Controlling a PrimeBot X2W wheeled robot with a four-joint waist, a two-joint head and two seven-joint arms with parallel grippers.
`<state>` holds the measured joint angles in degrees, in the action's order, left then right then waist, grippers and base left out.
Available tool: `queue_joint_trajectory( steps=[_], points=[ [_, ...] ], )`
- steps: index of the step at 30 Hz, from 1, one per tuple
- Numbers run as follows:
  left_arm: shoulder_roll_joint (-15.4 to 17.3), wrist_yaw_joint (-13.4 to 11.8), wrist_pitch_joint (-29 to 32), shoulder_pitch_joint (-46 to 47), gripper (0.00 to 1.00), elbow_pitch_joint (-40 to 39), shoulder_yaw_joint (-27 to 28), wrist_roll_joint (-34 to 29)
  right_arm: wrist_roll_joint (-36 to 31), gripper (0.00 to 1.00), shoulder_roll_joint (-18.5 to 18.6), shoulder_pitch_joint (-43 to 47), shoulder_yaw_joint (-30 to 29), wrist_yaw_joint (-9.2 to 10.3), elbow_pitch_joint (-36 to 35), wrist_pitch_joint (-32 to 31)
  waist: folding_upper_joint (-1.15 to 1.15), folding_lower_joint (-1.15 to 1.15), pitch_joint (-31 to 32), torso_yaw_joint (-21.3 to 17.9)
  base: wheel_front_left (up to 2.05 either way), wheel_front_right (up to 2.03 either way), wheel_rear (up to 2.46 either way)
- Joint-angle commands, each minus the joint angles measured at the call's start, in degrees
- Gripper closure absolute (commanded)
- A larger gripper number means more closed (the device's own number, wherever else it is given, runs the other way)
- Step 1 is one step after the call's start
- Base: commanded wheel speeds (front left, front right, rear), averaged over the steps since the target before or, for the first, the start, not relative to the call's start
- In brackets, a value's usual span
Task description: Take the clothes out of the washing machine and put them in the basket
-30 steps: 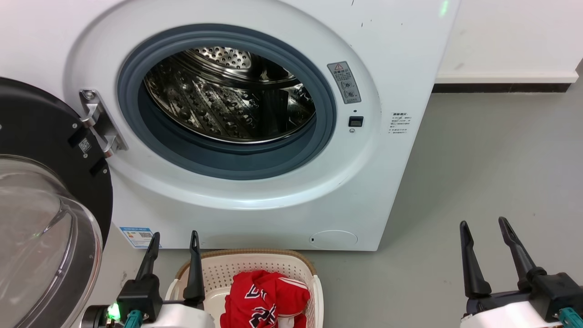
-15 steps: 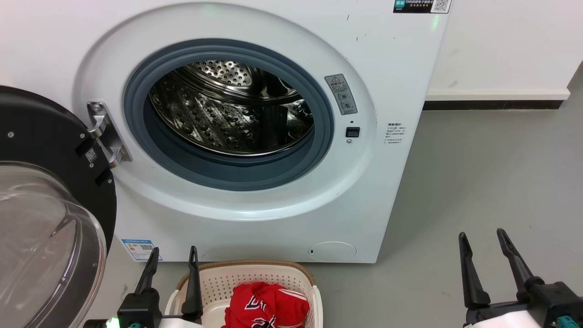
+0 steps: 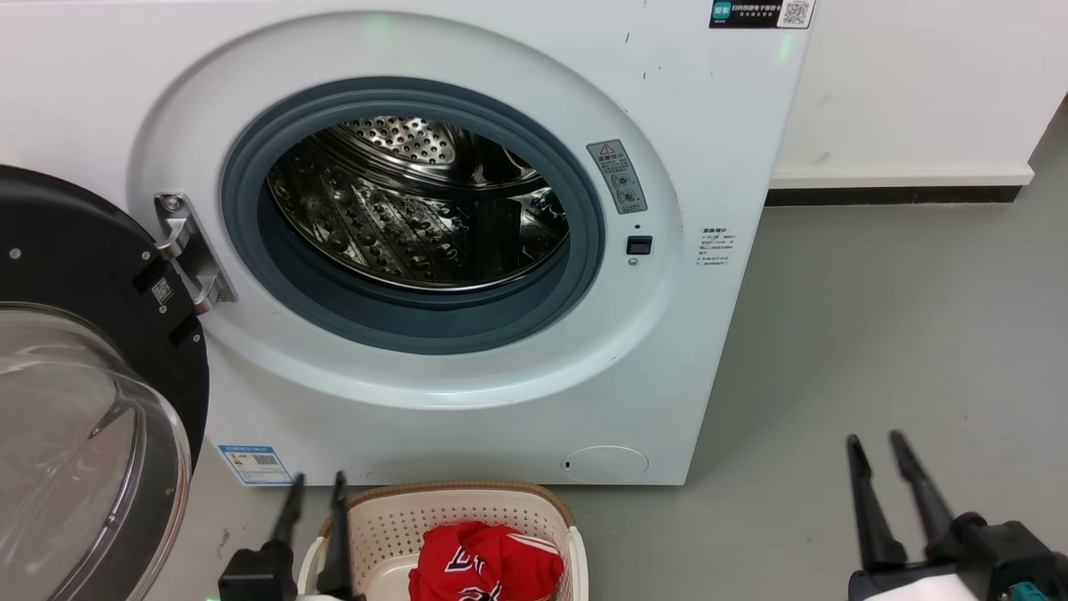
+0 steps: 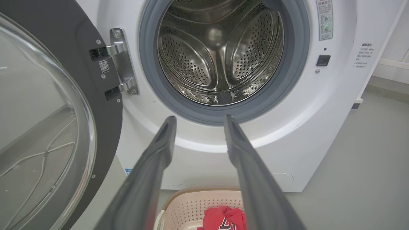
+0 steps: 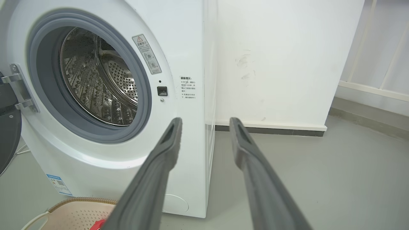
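While clothes [image 3: 488, 563] lie in the basket [image 3: 392, 522] before the washing machine [image 3: 717, 334], check its drum [image 4: 220, 54]; your left tool [image 3: 319, 477] and right tool [image 3: 874, 438] gape empty.

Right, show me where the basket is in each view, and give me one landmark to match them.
Head view: basket at the bottom edge, left of centre, in front of the machine.
Left wrist view: basket at bottom centre, below the machine.
Right wrist view: basket in the bottom left corner, cut off by the edge.
Shared landmark: the black latch slot just right of the porthole.
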<state>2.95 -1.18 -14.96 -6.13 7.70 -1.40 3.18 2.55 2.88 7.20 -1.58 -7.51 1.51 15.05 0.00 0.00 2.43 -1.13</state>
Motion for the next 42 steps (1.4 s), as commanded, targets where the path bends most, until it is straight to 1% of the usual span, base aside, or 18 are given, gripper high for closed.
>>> queue_joint_trajectory(
  steps=[1, 4, 13, 23, 37, 41, 42],
  points=[
    [0.0, 0.0, 0.1, 0.0, 1.00, 0.2, 0.1, 0.1, 0.1, 1.00, 0.0, 0.0, 0.0, 0.00, 0.1, 0.0, 0.00, 0.00, 0.0, 0.0, 0.00, 0.00, 0.00],
    [-0.1, 0.1, 0.5, -0.6, 1.00, 1.8, 0.1, 0.7, 0.7, 1.00, 0.0, 0.4, 0.2, 0.00, 1.5, -0.1, 0.00, 0.00, 0.0, 0.0, 0.00, 0.00, 0.00],
    [-0.1, 1.1, 3.2, 1.2, 1.00, 2.5, 1.3, 11.6, 12.5, 1.00, 0.7, -1.3, 0.4, 0.00, 2.7, -2.1, 0.00, 0.00, -0.2, 0.1, 0.00, 0.00, 0.00],
    [-0.1, 2.2, 5.7, 2.8, 1.00, 2.9, 2.1, 22.5, 24.0, 1.00, 1.2, -3.1, 0.4, 0.01, 4.1, -4.2, 0.00, 0.00, -0.4, 0.2, 0.00, 0.00, 0.00],
    [-0.1, 3.5, 8.8, 4.7, 1.00, 3.5, 3.2, 35.7, 37.8, 1.00, 1.6, -5.2, 0.3, 0.01, 5.7, -6.9, 0.00, 0.00, -0.7, 0.3, 0.00, 0.00, 0.00],
    [-0.1, 3.8, 9.6, 5.3, 1.00, 3.7, 3.5, 39.1, 41.3, 1.00, 1.7, -5.8, 0.2, 0.01, 6.1, -7.6, 0.00, 0.00, -0.8, 0.3, 0.00, 0.00, 0.00],
    [-0.1, 3.8, 9.6, 5.3, 1.00, 3.7, 3.5, 39.1, 41.3, 1.00, 1.7, -5.8, 0.2, 0.01, 6.1, -7.6, 0.00, 0.00, -0.8, 0.3, 0.00, 0.00, 0.00]
  ],
)
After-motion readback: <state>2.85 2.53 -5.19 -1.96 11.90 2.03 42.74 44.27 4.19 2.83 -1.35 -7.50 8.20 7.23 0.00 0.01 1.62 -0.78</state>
